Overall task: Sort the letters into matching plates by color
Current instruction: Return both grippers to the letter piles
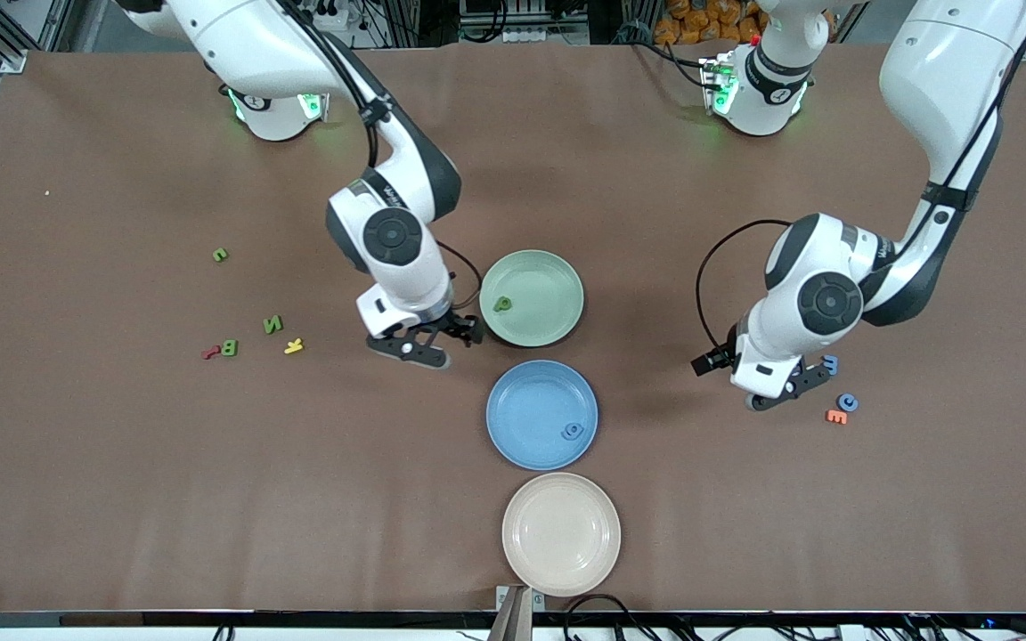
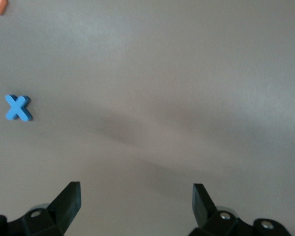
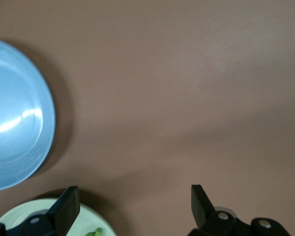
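The mint green plate (image 1: 541, 278) holds one green letter (image 1: 502, 304). Nearer the front camera, the blue plate (image 1: 526, 401) holds one blue letter (image 1: 572, 432). My right gripper (image 1: 435, 344) hangs open and empty beside the green plate's rim (image 3: 19, 215), toward the right arm's end. Three more green letters (image 1: 220, 255), (image 1: 272, 324), (image 1: 229, 347) lie at that end. My left gripper (image 1: 792, 388) is open and empty over bare table, next to a blue X (image 1: 830, 364) (image 2: 18, 107) and a blue C (image 1: 848, 402).
A cream-beige plate (image 1: 561, 532) sits nearest the front camera, in line with the other two. A red piece (image 1: 210, 352) and a yellow K (image 1: 294, 346) lie among the green letters. An orange E (image 1: 835, 417) lies beside the blue C.
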`<state>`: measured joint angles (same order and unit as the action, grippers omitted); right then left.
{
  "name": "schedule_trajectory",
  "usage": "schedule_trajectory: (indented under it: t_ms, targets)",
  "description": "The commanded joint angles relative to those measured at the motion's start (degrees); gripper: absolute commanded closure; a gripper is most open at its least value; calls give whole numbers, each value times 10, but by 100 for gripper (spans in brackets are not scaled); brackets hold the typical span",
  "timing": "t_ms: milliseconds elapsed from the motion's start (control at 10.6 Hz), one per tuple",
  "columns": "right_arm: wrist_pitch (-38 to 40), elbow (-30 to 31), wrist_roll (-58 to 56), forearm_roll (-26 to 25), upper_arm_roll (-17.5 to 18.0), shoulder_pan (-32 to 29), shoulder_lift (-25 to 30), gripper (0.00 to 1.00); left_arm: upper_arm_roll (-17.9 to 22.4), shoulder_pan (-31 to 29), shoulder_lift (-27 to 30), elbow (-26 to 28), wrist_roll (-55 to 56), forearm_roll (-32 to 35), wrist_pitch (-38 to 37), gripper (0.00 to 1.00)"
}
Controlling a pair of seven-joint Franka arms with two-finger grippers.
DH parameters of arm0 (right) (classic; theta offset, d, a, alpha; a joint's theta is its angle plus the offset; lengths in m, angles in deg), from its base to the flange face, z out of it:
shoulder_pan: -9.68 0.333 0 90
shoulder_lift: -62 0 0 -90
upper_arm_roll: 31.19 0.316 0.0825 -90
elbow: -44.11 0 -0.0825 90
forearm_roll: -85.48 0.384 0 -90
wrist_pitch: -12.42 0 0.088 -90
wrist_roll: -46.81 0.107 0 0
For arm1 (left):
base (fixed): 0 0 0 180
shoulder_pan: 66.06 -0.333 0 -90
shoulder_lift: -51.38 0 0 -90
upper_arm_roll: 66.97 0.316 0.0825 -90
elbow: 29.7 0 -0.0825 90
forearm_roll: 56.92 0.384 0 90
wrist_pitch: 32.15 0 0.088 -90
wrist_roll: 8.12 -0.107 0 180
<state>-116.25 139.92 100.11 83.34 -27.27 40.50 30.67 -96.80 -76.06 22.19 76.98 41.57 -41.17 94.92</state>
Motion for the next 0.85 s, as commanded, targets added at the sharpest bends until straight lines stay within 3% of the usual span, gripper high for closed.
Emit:
schedule_trajectory:
  t_ms: [0, 282, 564, 753]
  targets:
    - [19, 96, -56, -9, 14, -58, 85, 0, -14, -5, 49, 69, 22, 9, 37, 0]
    - [9, 199, -149, -9, 26, -123, 140, 0, -14, -23, 50, 71, 15, 11, 36, 0]
    - [-93, 321, -265, -9, 27, -180, 194, 0, -11, -45, 44, 75, 46, 12, 34, 0]
    - [-98, 346, -329, -9, 27, -204, 206, 0, -10, -76, 44, 70, 38, 13, 34, 0]
